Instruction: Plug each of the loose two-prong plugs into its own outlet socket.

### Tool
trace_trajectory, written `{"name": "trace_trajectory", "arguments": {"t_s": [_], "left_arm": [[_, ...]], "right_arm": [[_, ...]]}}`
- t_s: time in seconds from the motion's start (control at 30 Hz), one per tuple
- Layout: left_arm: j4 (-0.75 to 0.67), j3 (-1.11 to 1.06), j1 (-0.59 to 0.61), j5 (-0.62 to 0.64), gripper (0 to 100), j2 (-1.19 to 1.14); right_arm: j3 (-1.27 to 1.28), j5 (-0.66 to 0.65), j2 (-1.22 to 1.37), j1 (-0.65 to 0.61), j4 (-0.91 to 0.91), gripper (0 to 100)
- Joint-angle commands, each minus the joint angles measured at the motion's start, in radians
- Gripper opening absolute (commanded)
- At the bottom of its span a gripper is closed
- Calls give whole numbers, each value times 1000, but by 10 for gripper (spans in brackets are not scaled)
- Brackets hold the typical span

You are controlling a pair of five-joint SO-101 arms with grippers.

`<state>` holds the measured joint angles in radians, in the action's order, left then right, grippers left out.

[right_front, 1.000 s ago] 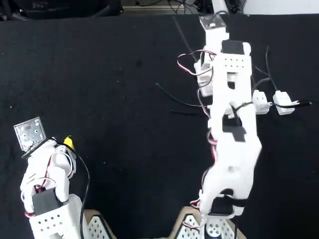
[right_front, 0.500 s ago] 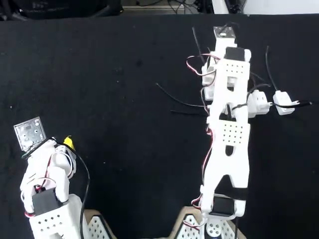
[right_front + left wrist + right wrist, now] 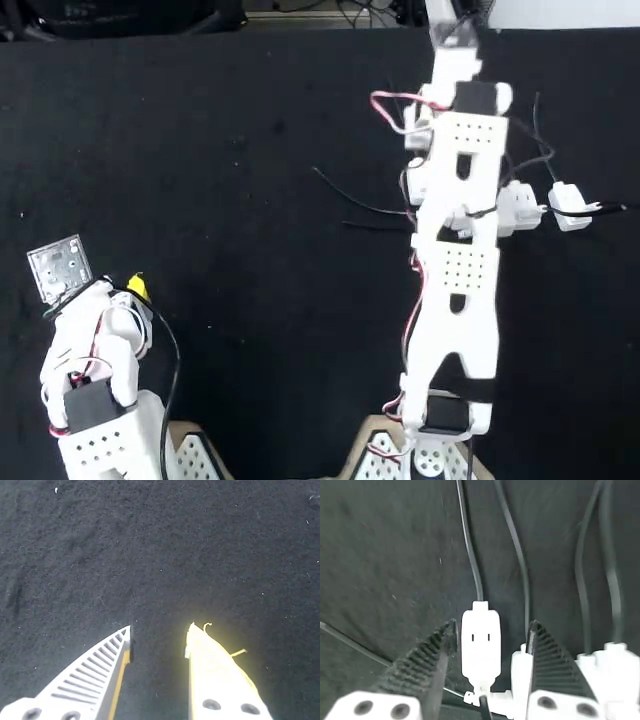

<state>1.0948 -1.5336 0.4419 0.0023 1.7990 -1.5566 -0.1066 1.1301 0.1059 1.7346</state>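
My right gripper [image 3: 492, 626] is open, its jaws on either side of a white outlet socket [image 3: 481, 645] with two slots and a black cable [image 3: 470, 555] leaving its far end. The fingers do not touch it. More white plug or socket pieces [image 3: 607, 657] lie beside it. In the high view the right arm [image 3: 455, 270] stretches far across the table, covering most of the white pieces; two of them [image 3: 520, 205] [image 3: 568, 203] show beside it. My left gripper [image 3: 159, 630] is open over bare black cloth, at the near left [image 3: 135, 290].
Thin black cables [image 3: 350, 200] trail over the black table cover [image 3: 220, 150] left of the right arm, and several more [image 3: 600, 565] run past the sockets. Open cloth spreads between the two arms. The table's far edge lies just beyond the right arm's end.
The right arm has stretched farther toward the table's far edge and swung slightly right. The left arm has not moved.
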Motion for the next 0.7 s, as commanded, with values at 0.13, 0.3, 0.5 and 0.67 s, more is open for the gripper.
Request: {"name": "trace_trajectory", "arguments": {"t_s": [0.13, 0.3, 0.5, 0.67], "left_arm": [[-31, -7, -16, 3, 188, 0], [-32, -7, -16, 3, 188, 0], [-32, -7, -41, 3, 137, 0], [-34, -7, -50, 3, 59, 0]], "right_arm": [[74, 12, -447, -15, 38, 203], [556, 12, -832, -26, 32, 48], [1078, 12, -1204, -57, -49, 11], [1438, 12, -1468, -58, -157, 11]]}}
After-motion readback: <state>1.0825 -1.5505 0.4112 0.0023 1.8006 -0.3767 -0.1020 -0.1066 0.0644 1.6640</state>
